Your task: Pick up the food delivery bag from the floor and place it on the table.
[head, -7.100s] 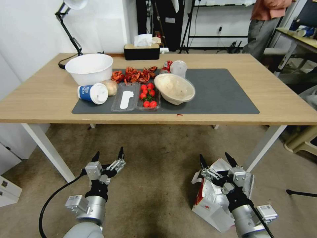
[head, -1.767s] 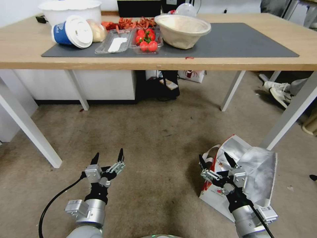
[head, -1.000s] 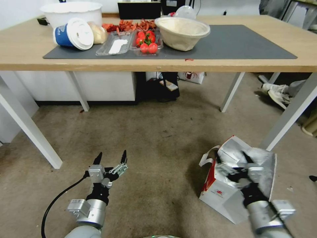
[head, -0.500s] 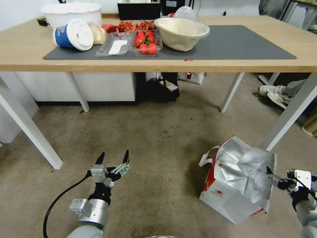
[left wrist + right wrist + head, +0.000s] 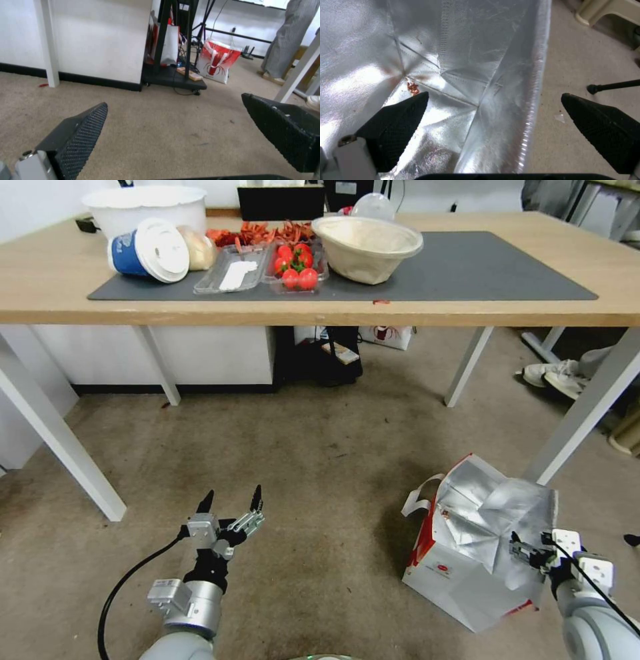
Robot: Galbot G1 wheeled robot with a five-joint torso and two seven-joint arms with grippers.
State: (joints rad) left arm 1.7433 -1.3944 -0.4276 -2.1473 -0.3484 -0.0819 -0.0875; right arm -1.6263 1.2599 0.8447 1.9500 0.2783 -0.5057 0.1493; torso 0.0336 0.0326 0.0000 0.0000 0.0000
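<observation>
Head view shows the right hand [image 5: 531,551] low at the far-right edge of the food delivery bag [image 5: 467,553], its fingers spread apart and gripping nothing. Right wrist view puts one black finger [image 5: 395,120] over the shiny silver lining and the other finger over the carpet, so the bag's foil-edged wall [image 5: 533,75] stands between them; whether either finger touches it cannot be told. The bag sits on the floor [image 5: 320,473], mouth open and crumpled, with its white handles [image 5: 419,493] on the side away from the right hand. Beyond the hand, the nearest white leg of the table [image 5: 467,310] rises just behind the bag. The left hand [image 5: 231,503] hangs well apart from the bag, high above bare carpet, fingers wide and released. Up on the table, beyond both hands, lie a paper cup [image 5: 147,249], a tray of tomatoes [image 5: 295,265] and a bowl [image 5: 367,240].
</observation>
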